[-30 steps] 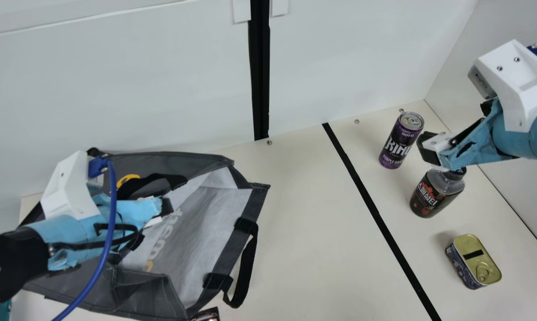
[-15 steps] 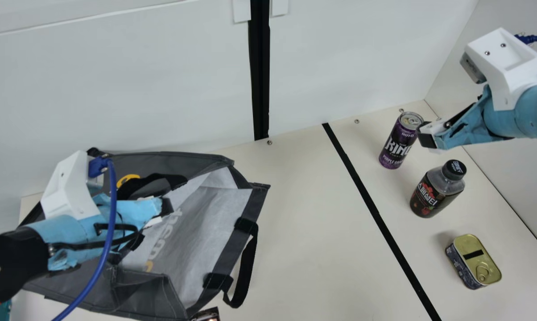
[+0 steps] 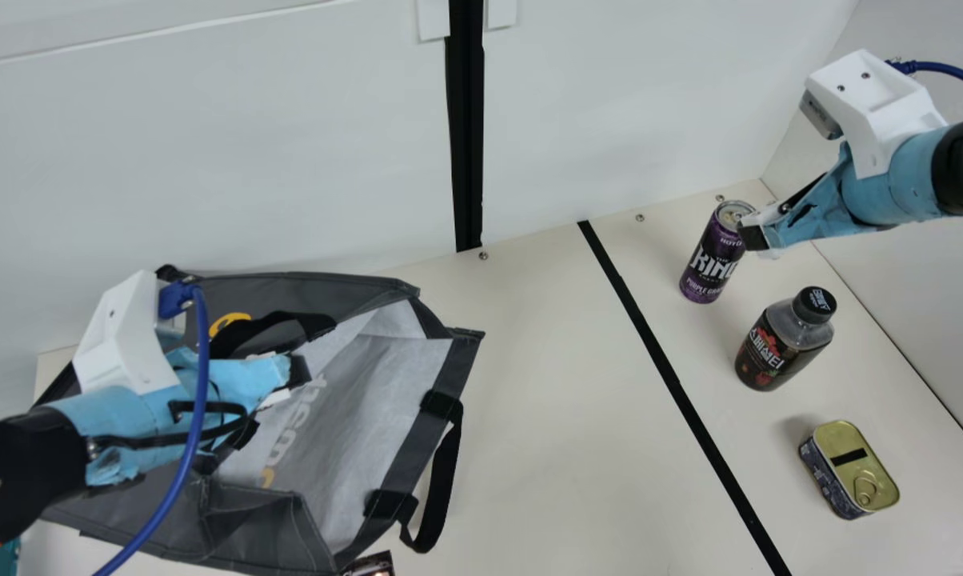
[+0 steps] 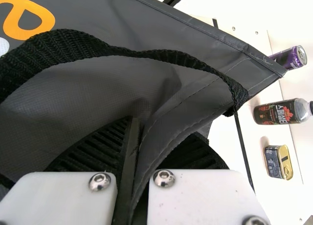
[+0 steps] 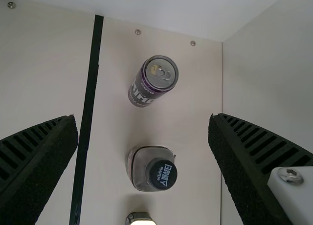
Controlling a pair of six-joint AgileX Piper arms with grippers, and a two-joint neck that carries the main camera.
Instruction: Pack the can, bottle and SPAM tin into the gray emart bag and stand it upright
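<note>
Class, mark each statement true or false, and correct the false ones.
1. The bottle stands between the can and the SPAM tin. True.
2. The tin is inside the bag. False: it rests on the table, outside the bag.
3. The right gripper is open. True.
4. The left gripper holds the can. False: the left gripper grips the bag's fabric.

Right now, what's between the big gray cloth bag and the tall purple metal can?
A straight black stripe on the cream table, in the main view.
</note>
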